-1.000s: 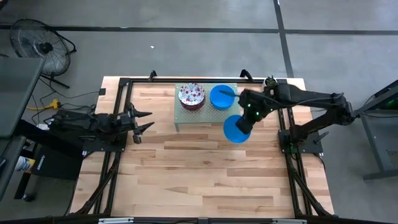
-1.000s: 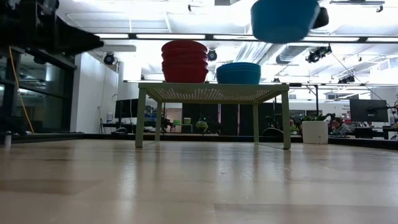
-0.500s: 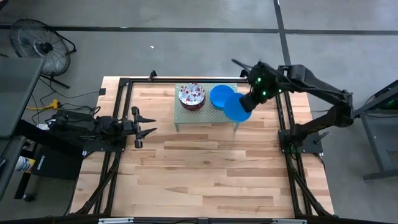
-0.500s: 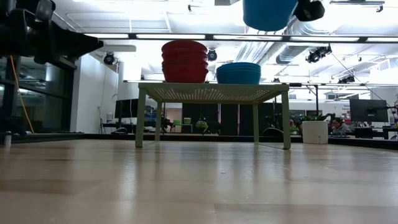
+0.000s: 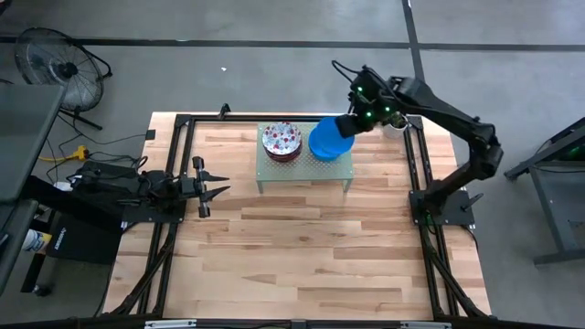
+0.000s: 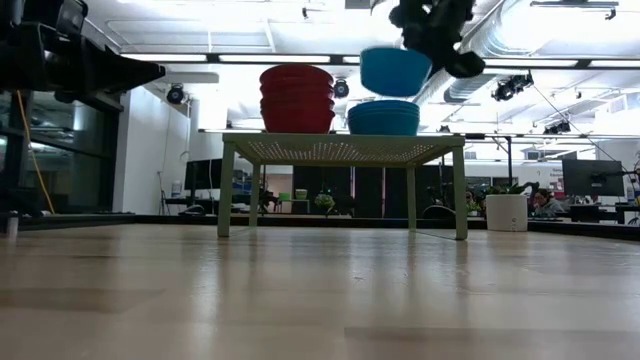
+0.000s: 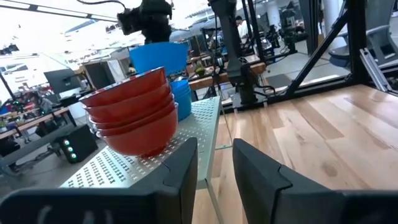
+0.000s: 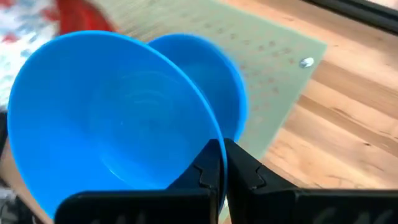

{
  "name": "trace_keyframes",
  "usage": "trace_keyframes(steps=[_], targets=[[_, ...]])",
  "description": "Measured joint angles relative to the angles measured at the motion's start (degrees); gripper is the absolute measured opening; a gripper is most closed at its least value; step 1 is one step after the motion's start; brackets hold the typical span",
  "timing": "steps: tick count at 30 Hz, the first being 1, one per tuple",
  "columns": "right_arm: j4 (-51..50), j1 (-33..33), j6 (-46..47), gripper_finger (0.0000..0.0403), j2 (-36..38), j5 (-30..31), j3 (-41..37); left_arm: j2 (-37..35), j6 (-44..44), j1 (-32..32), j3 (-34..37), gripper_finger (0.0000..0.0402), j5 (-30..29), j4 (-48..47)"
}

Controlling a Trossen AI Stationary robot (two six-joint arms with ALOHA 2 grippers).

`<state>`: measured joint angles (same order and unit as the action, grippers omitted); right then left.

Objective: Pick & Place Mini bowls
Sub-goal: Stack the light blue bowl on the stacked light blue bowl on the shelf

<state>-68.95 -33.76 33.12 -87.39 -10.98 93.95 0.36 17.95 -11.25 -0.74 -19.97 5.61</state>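
Above the blue stack (image 6: 383, 118) on the green stand (image 5: 274, 170), your right gripper (image 5: 352, 122) holds one blue bowl (image 6: 394, 71) up in the air. Its fingers are pinched shut on the rim of that bowl, and you can see this best in the right wrist view, where the held bowl (image 8: 112, 118) hangs over the stack's top bowl (image 8: 214, 93). The two are near but not touching yet.

Beside the blue stack sits the speckled stack (image 5: 281, 141), with white and red-pink spots inside and red outsides. Both stacks stand side by side on the stand.

I think most of the job is done. You can see no loose bowls on the wooden table (image 5: 302, 265), so this blue bowl looks like the last one, or close to it. What is left is to lower it into the stack and let go.

Watch the edges. The blue stack sits near the right end of the stand, so a nudge could push it off. The speckled stack is just beside it, so come straight down.

Your left gripper (image 5: 215, 182) waits well apart, up over the table on the left, with its fingers partly open and empty. The table in front of the stand gives you lots of room to pull back.
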Motion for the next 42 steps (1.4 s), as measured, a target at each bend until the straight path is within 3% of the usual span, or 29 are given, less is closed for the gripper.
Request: trace_keyframes(steps=[13,23,42], targets=[[3.0,-0.9,3.8,0.0,-5.1,-1.2,0.0,0.0,0.0,0.0,0.1,0.0097,0.0,-0.2],[2.1,0.3,7.4,0.0,-6.4,4.0,0.0,0.0,0.0,0.0,0.1,0.0097,0.0,-0.2],[-0.7,3.4,10.6,0.001,-6.6,6.2,0.0,0.0,0.0,0.0,0.1,0.0097,0.0,-0.2]])
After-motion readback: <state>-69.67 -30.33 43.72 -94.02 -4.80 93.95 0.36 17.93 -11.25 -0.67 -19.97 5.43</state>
